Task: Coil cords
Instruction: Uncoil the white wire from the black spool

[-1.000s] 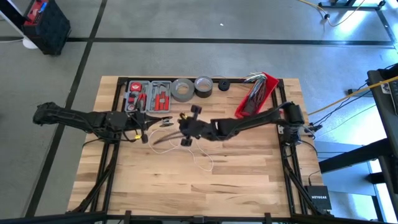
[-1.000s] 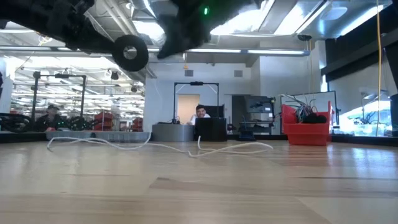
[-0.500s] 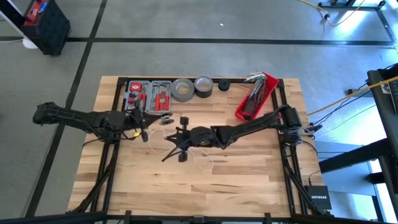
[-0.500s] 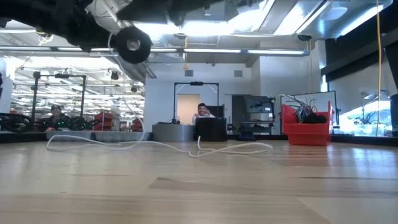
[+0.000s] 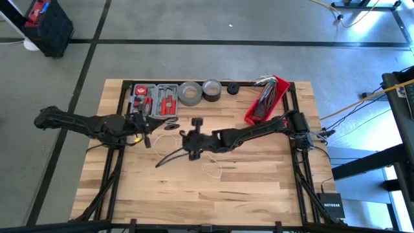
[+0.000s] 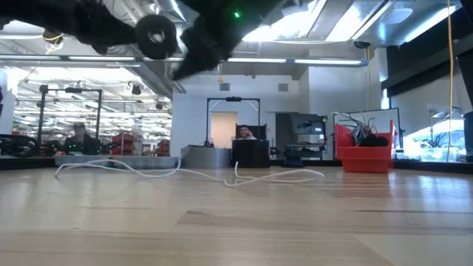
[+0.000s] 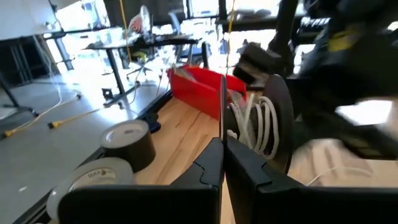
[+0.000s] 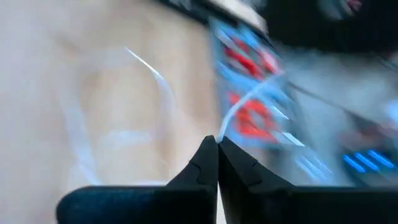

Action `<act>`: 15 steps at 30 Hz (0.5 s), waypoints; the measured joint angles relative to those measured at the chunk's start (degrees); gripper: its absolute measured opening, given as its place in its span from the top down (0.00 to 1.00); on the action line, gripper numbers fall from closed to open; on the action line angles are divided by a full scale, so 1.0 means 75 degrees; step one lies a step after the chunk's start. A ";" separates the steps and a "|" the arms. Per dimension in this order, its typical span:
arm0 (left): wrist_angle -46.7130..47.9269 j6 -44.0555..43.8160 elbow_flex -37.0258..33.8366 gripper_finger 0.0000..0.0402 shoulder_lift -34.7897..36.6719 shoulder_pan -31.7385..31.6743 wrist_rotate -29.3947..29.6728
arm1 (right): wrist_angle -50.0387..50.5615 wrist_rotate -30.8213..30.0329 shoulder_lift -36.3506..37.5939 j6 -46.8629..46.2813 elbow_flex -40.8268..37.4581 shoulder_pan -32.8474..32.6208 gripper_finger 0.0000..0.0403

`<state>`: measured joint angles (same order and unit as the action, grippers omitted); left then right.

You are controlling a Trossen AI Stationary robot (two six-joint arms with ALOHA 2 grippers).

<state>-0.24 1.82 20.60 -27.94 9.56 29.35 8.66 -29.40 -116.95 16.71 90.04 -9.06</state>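
The right arm had moved a little toward the front of the table since a second before, its right gripper (image 5: 160,162) now over the middle, fingers pinched shut on the cord (image 5: 210,169). The left gripper (image 5: 154,140), closed on a dark spool (image 7: 273,121), had barely shifted. The cord was thin, white and string-like, partly wound on that spool, the rest lying in loose loops at the table's centre.

Two dark jointed arms; a green light glows on one.
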 joint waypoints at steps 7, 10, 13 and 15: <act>0.0831 0.0076 0.0009 0.99 0.0643 0.0175 -0.0001 | 0.2363 -0.2699 0.0038 -0.0795 0.0815 -0.0271 0.99; 0.1289 0.0203 0.0009 0.99 0.0696 0.0116 0.0002 | 0.2280 -0.3249 0.0128 -0.0786 0.1105 -0.0533 0.99; 0.1601 0.0464 0.0009 0.99 0.0570 0.0010 0.0013 | 0.1724 -0.3276 0.0137 -0.0517 0.1404 -0.0807 0.99; 0.1693 0.0615 0.0009 0.99 0.0384 -0.0096 0.0008 | 0.0986 -0.3051 0.0137 -0.0215 0.1500 -0.0957 0.99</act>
<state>12.46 6.43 20.67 -25.06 8.84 29.41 16.05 -52.28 -115.92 15.09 101.29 -16.24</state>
